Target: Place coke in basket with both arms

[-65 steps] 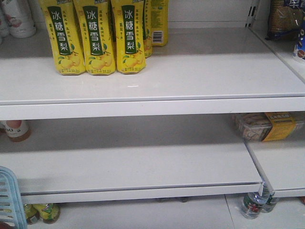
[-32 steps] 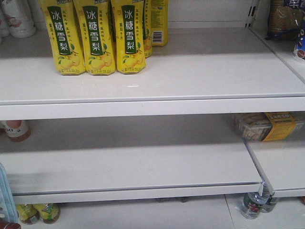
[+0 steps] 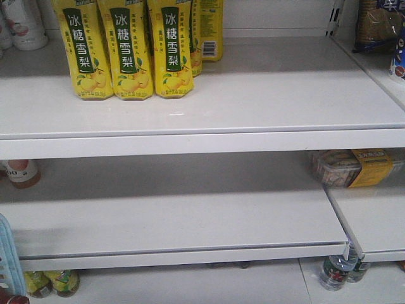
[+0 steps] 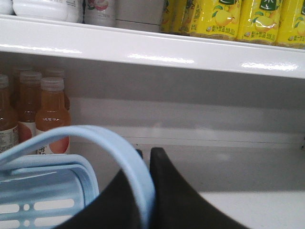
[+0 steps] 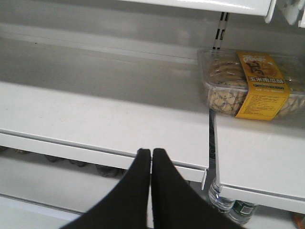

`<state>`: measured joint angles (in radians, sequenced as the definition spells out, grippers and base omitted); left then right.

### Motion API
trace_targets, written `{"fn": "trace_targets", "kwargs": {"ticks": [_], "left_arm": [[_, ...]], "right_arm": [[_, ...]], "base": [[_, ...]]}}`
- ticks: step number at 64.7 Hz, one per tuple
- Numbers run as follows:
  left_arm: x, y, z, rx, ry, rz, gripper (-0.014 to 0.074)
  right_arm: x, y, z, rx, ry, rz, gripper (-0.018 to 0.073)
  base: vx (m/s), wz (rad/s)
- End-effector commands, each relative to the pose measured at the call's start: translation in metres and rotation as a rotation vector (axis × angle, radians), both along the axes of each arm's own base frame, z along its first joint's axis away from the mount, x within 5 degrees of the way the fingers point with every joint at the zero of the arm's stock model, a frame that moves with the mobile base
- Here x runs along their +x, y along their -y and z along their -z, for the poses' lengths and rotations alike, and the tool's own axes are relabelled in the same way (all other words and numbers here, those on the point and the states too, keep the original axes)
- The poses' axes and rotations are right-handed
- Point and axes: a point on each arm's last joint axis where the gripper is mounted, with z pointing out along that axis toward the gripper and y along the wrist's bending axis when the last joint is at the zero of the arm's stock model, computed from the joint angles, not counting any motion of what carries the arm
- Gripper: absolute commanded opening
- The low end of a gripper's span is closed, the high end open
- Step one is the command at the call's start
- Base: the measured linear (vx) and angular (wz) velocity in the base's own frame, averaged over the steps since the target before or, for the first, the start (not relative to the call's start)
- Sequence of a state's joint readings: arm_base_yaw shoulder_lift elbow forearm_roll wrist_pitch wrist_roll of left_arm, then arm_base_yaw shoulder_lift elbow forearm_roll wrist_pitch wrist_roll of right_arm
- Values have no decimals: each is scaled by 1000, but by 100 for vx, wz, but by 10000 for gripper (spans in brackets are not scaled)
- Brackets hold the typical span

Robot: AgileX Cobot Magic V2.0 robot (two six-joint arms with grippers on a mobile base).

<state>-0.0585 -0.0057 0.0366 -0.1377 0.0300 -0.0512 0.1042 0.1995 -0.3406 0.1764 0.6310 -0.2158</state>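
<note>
A: Where was the coke?
B: At the basket. The basket (image 4: 43, 191), light and stiff, had its handle (image 4: 128, 162) gripped by the left pincer (image 4: 143, 157).
A: The right pincer (image 5: 151, 155)?
B: Clenched on nothing, before the shelf (image 5: 95, 119).

I see white shelves (image 3: 209, 101) throughout, glossy along their front edges. At the upper shelf's left end stand yellow bottles (image 3: 123, 50) with dark green label panels, white Chinese characters and pale yellow pear pictures. The basket (image 4: 43, 191) is pale blue with slotted sides, its hoop handle (image 4: 119, 152) the same blue. My left gripper (image 4: 145, 191) and right gripper (image 5: 151, 191) are both matte black. Behind the basket, orange juice bottles (image 4: 50, 114) carry whitish caps. At the right shelf's back, a clear snack box (image 5: 252, 86) shows beige pieces under a yellow-orange band with dark print.
</note>
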Motion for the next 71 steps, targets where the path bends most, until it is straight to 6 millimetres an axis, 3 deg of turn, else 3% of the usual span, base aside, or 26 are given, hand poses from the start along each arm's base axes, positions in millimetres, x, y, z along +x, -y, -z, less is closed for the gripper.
{"fn": "trace_targets", "kwargs": {"ticks": [1,40,64,71], "left_arm": [[-3,-2,-14,52,176,-26,-6],[-3,-2,-14,52,176,-26,-6],[-3,-2,-14,52,176,-26,-6],[-3,-2,-14,52,176,-26,-6]], "right_arm": [[3,1,-14,13,84,15,-6],[-2,3,-12,-39,131,17,-6],[3,7,69,98,229,102,-6],[3,9,75,138,265,134,-6]], "base": [[0,0],[0,0],[0,0],[0,0]]}}
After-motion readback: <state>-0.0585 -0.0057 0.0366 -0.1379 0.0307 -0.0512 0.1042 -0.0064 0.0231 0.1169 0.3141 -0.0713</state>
